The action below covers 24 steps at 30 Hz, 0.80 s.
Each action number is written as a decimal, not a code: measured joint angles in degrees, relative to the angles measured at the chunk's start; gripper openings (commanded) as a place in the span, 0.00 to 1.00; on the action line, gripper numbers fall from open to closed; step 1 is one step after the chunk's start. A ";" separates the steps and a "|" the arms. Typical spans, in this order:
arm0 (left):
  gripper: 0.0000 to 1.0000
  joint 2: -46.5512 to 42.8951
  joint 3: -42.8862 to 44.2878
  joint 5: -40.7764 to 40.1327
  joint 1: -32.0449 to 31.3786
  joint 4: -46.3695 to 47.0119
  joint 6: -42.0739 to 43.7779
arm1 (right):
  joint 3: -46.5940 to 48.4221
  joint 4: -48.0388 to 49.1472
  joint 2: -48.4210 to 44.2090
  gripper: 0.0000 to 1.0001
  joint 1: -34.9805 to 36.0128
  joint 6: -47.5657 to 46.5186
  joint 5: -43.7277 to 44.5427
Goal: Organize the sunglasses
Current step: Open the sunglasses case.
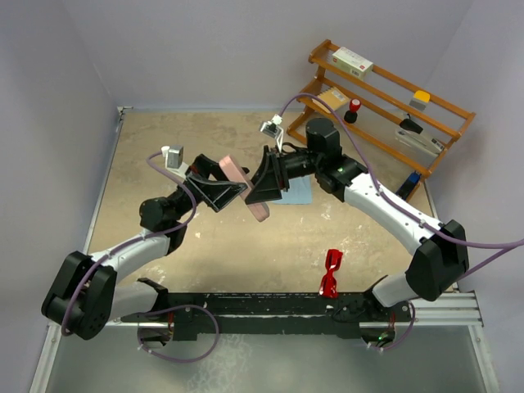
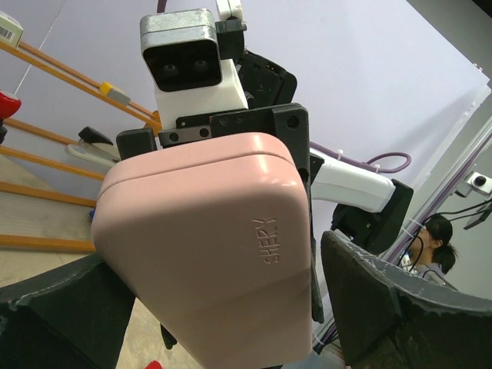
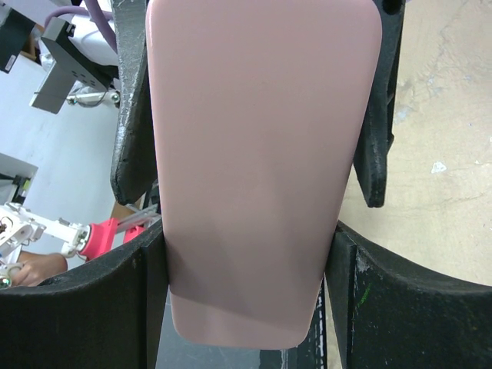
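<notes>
The pale pink case (image 1: 235, 169) is closed and hangs tilted in the air above the middle of the table, held by my right gripper only. My left gripper (image 1: 232, 190) is closing around its far end, and my right gripper (image 1: 259, 193) is shut on its near end. In the left wrist view the case (image 2: 207, 246) fills the space between my left gripper's (image 2: 215, 254) fingers. In the right wrist view the case (image 3: 257, 154) sits tightly in my right gripper (image 3: 246, 238). The red sunglasses (image 1: 331, 273) lie on the table at the front right, away from both grippers.
A light blue cloth (image 1: 300, 193) lies on the table under the right wrist. A wooden rack (image 1: 393, 98) with small items stands at the back right. The black rail (image 1: 270, 315) with the arm bases runs along the near edge. Walls close the left and far sides.
</notes>
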 measured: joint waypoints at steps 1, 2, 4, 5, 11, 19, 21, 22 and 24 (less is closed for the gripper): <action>0.85 -0.11 0.00 0.00 0.00 -0.11 0.02 | 0.00 0.00 0.00 0.00 -0.02 -0.02 0.00; 0.82 -0.17 0.00 0.02 0.00 -0.20 0.02 | 0.00 0.00 0.00 0.00 -0.11 -0.02 0.00; 0.77 -0.20 0.00 0.04 0.00 -0.39 0.17 | 0.00 0.00 0.00 0.00 -0.28 -0.07 -0.09; 0.72 -0.20 0.00 0.11 0.00 -0.52 0.13 | 0.00 0.00 0.00 0.00 -0.33 -0.07 -0.07; 0.47 -0.20 0.00 0.00 0.02 -0.87 -0.55 | 0.00 0.50 0.00 0.00 -0.37 -1.86 -0.48; 0.43 -0.20 0.00 0.09 0.02 -0.87 -0.57 | 0.00 0.68 0.00 0.00 -0.37 -1.73 -0.87; 0.44 -0.20 0.00 0.11 0.00 -0.72 -0.59 | 0.00 1.11 0.00 0.00 -0.37 -1.31 -1.11; 0.43 -0.17 0.00 0.11 0.00 -0.52 -0.61 | 0.00 1.44 0.00 0.00 -0.37 -0.98 -1.27; 0.43 -0.20 0.00 0.11 0.00 0.09 -0.63 | -0.02 2.69 0.00 0.00 -0.37 0.13 -1.51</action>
